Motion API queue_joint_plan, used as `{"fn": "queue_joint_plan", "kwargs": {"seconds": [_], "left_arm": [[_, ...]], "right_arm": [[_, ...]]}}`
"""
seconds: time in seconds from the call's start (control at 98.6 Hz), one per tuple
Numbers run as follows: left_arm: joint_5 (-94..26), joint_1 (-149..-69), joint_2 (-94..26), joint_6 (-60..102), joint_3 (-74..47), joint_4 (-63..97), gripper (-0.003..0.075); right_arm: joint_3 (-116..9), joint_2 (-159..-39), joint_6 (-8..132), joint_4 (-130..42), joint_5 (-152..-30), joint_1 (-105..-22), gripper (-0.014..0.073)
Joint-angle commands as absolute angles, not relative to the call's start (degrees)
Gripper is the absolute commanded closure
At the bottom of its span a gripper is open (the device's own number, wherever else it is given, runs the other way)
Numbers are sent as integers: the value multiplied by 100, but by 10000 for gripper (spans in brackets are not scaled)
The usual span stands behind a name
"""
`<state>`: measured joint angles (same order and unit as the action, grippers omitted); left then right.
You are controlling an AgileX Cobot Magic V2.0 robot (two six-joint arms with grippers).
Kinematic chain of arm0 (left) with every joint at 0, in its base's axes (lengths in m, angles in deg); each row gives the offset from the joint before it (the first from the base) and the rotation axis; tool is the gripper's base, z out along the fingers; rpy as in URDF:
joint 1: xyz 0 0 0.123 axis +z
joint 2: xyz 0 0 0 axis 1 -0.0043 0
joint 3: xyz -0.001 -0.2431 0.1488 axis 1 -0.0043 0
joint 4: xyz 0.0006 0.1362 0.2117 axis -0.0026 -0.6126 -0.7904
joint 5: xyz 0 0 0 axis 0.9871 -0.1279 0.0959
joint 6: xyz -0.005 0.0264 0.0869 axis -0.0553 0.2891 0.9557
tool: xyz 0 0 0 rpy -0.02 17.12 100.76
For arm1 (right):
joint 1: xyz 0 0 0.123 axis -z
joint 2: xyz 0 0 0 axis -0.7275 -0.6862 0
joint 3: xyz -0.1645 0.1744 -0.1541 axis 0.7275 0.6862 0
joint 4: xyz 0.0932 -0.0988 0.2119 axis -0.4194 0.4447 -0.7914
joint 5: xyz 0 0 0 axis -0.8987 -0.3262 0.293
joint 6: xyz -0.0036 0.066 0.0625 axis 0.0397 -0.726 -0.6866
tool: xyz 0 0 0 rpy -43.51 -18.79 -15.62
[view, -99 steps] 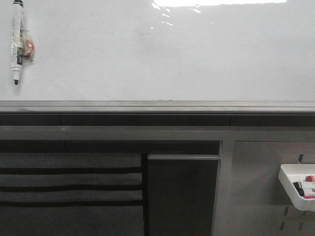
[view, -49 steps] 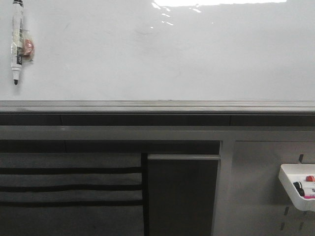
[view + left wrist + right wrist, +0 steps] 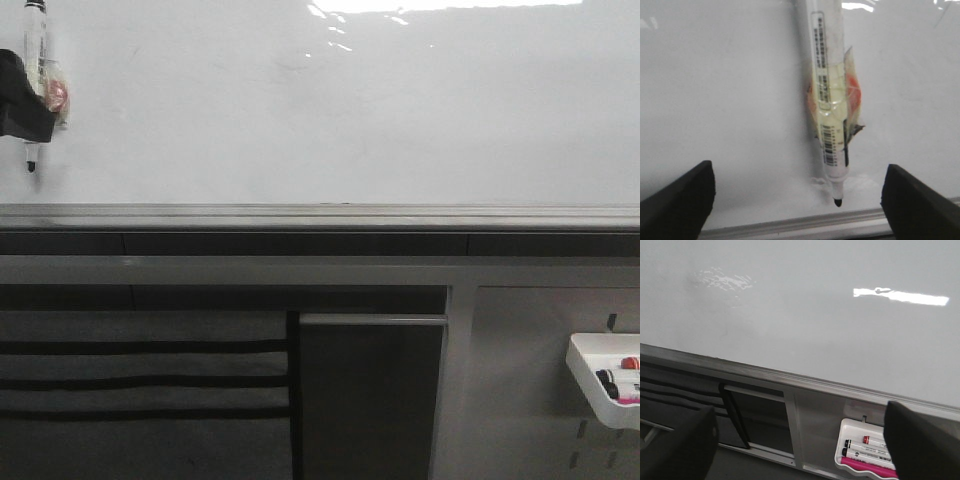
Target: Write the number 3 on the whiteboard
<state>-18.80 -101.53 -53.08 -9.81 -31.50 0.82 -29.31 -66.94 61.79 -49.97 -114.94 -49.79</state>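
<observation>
Whiteboard (image 3: 330,110) fills upper half of front view, glossy, glare at top centre, no digit 3 visible on it. Marker (image 3: 36,60) hangs at upper left of frame, stuck to board w/ tape; long axis vertical, black tip pointing down toward the grey ledge (image 3: 320,215). Left gripper (image 3: 22,100) now pokes in at far left edge, overlapping marker's lower barrel; 0.5 s ago it wasn't in frame. Wrist cam: left jaws wide, one either side of marker (image 3: 830,110), not touching. Right gripper (image 3: 800,440) jaws also wide, holding nothing, above white tray (image 3: 865,447) w/ spare markers at lower right.
</observation>
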Motion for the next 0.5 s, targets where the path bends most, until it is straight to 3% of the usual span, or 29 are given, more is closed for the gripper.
{"fn": "queue_joint_plan", "kwargs": {"seconds": [0.0, 0.142, 0.314, 0.487], "left_arm": [[-1184, -10201, -5341, -957, -2956, 91, 101], [-1008, -10237, -5453, -957, -2956, 91, 134], [-751, -10335, -5467, -957, -2956, 91, 295], [-666, -10337, -5569, -957, -2956, 91, 390]], "right_arm": [[-3131, -6773, 6244, -5107, -11067, -4951, -10], [-3131, -6773, 6244, -5107, -11067, -4951, -10], [-3131, -6773, 6244, -5107, -11067, -4951, -10], [-3131, -6773, 6244, -5107, -11067, -4951, -10]]}}
